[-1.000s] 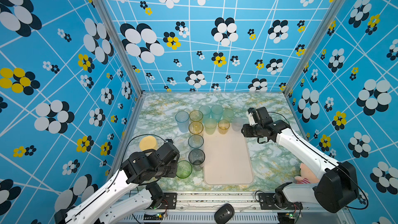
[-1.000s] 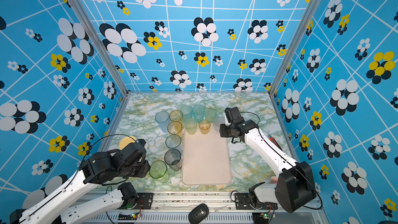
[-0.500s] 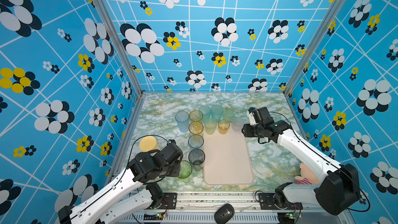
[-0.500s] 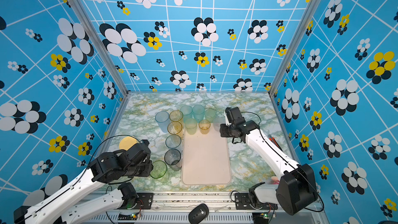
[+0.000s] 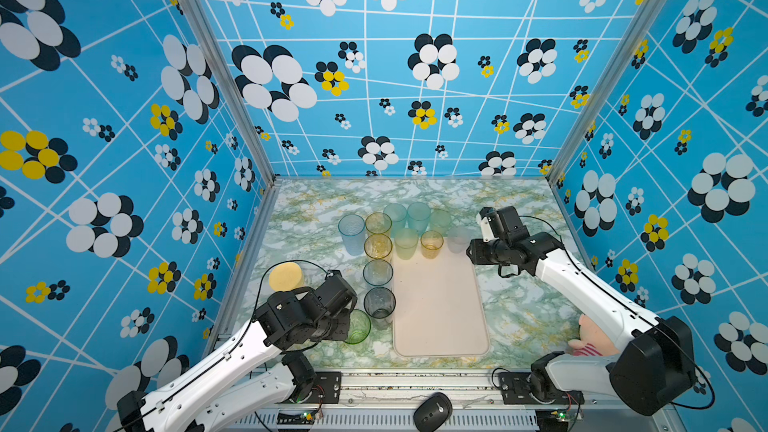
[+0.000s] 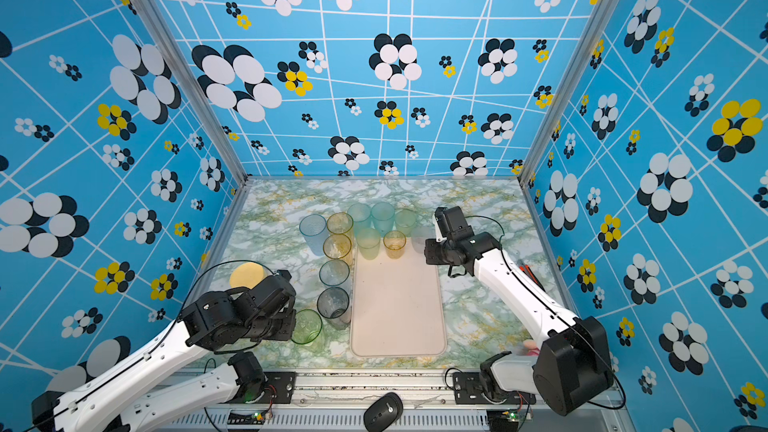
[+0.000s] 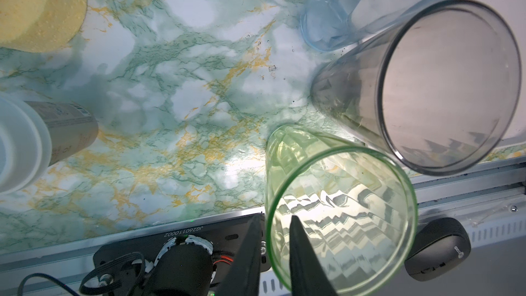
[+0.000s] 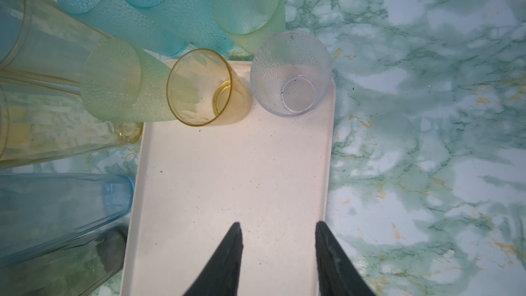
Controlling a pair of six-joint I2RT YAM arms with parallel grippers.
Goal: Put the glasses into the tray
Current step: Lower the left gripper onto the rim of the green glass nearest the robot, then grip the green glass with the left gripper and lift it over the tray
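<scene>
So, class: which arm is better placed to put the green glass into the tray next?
Left. The left gripper straddles the green glass at its rim, one finger inside, one outside. The right gripper hangs open over the tray.

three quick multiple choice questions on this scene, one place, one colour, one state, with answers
1. Where in the tray does the short amber glass stand? A far end B middle C near end
2. What colour is the nearest glass, whose rim the left gripper straddles? A blue B green C amber
3. The right gripper is: A shut on a glass B open and empty C shut and empty
Answers: 1 A, it stands by the tray's far rim. 2 B, its ribbed wall shows green in the left wrist view. 3 B, its jaws stand apart over bare tray.
</scene>
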